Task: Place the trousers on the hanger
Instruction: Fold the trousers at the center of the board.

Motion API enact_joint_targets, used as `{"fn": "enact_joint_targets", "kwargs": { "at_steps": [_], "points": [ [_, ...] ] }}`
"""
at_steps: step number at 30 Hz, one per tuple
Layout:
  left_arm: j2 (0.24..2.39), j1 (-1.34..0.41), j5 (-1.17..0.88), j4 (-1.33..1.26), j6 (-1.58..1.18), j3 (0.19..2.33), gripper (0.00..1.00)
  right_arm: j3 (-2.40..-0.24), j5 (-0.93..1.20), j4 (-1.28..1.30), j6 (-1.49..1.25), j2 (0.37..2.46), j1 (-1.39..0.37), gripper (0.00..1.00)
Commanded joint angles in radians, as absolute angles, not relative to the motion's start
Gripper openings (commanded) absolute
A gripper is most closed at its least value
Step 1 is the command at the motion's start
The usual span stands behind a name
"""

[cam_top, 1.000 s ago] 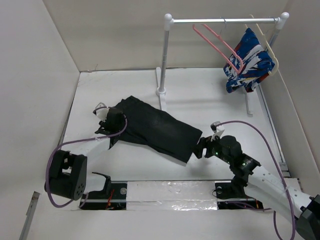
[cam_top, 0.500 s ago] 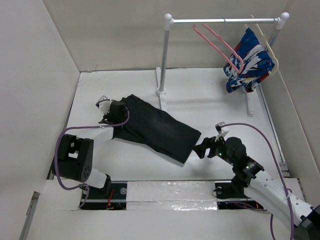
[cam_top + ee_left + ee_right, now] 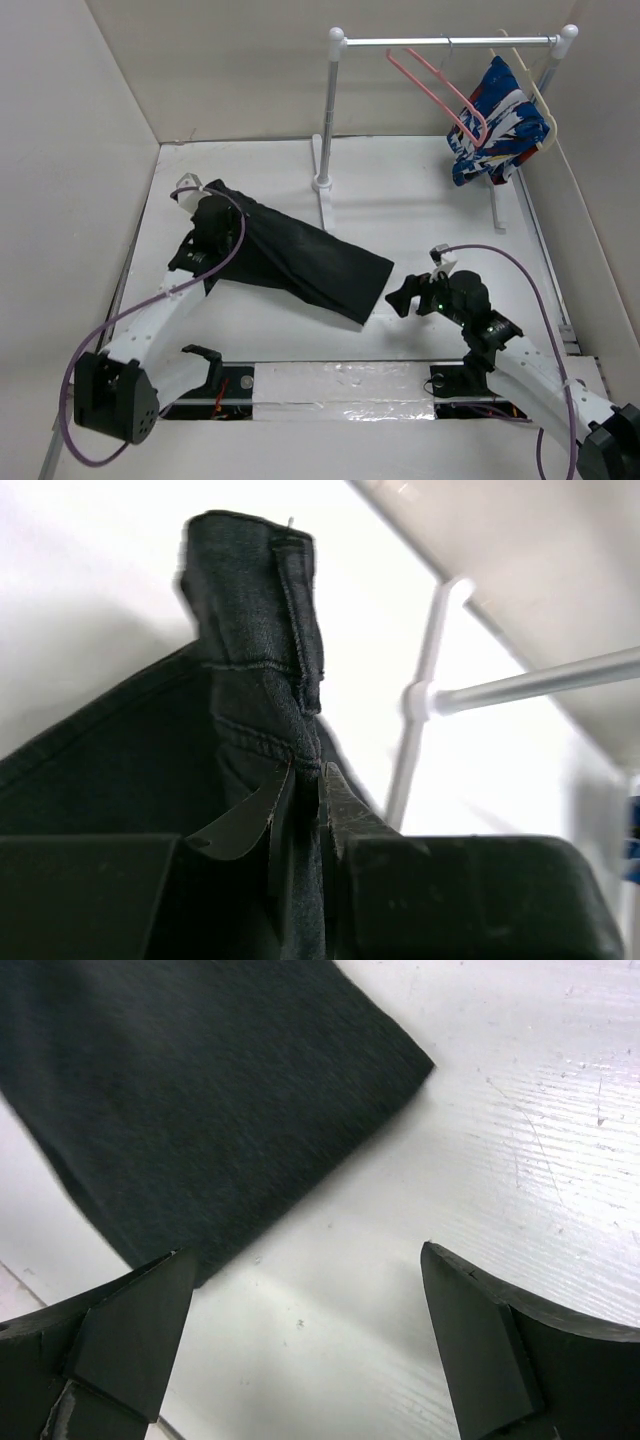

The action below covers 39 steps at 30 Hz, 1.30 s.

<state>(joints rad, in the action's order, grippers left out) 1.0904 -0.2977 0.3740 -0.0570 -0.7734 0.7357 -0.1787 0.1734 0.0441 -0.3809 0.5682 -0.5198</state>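
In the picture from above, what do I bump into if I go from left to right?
left fingers → trousers → right fingers → pink hanger → blue, white and red garment

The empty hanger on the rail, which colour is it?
The hanger is pink; the top view shows it best.

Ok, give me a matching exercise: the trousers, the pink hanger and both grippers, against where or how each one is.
1 trousers
2 pink hanger
3 left gripper
4 right gripper

A open, above the table
B hanging on the rail
C shut on the waistband
D black, lying on the table

Pairs: 1-D, 2-B, 3-C, 4-A
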Motion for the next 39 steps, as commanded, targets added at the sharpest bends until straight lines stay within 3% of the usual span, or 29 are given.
{"fn": "enact_joint_targets", "kwargs": {
  "at_steps": [1, 12, 13, 14, 17, 20, 22, 25, 26, 28, 29, 30, 31, 36, 38, 39],
  "points": [
    [0.990, -0.295, 0.393, -0.003, -0.811, 0.709, 0.00, -0.150, 0.222, -0.086, -0.376, 0.597, -0.502, 1.00],
    [0.753, -0.295, 0.488, 0.179, -1.139, 0.325, 0.03, -0.201, 0.305, -0.228, -0.379, 0.801, -0.502, 1.00],
    [0.724, -0.295, 0.515, 0.202, -1.155, 0.316, 0.07, -0.201, 0.310, -0.250, -0.390, 0.817, -0.502, 1.00],
    [0.710, -0.295, 0.528, 0.228, -1.170, 0.307, 0.28, -0.201, 0.316, -0.273, -0.405, 0.857, -0.502, 1.00],
    [0.649, -0.295, 0.540, 0.274, -1.163, 0.313, 0.63, -0.202, 0.319, -0.363, -0.439, 0.957, -0.502, 0.99],
    [0.582, -0.295, 0.519, 0.268, -1.106, 0.347, 0.65, -0.207, 0.319, -0.459, -0.469, 1.040, -0.511, 0.93],
    [0.542, -0.295, 0.499, 0.242, -1.069, 0.367, 0.64, -0.210, 0.310, -0.524, -0.486, 1.120, -0.511, 0.87],
    [0.520, -0.295, 0.436, 0.177, -0.996, 0.380, 0.54, -0.222, 0.288, -0.607, -0.509, 1.235, -0.502, 0.67],
    [0.523, -0.295, 0.411, 0.163, -0.971, 0.382, 0.48, -0.241, 0.293, -0.618, -0.511, 1.264, -0.468, 0.46],
    [0.546, -0.295, 0.391, 0.111, -0.936, 0.379, 0.28, -0.259, 0.333, -0.675, -0.514, 1.343, -0.431, 0.27],
    [0.560, -0.295, 0.388, 0.100, -0.919, 0.382, 0.04, -0.270, 0.348, -0.687, -0.514, 1.365, -0.413, 0.22],
    [0.577, -0.295, 0.391, 0.095, -0.901, 0.388, 0.00, -0.306, 0.348, -0.683, -0.514, 1.383, -0.382, 0.07],
    [0.604, -0.295, 0.394, 0.094, -0.891, 0.396, 0.00, -0.330, 0.353, -0.669, -0.515, 1.413, -0.367, 0.02],
    [0.620, -0.295, 0.307, -0.033, -0.831, 0.373, 0.00, -0.465, 0.344, -0.530, -0.439, 1.451, -0.318, 0.03],
    [0.640, -0.295, 0.285, -0.049, -0.812, 0.371, 0.00, -0.477, 0.328, -0.494, -0.410, 1.436, -0.318, 0.12],
    [0.646, -0.295, 0.279, -0.061, -0.802, 0.371, 0.00, -0.476, 0.321, -0.468, -0.402, 1.422, -0.318, 0.27]
  ]
}}
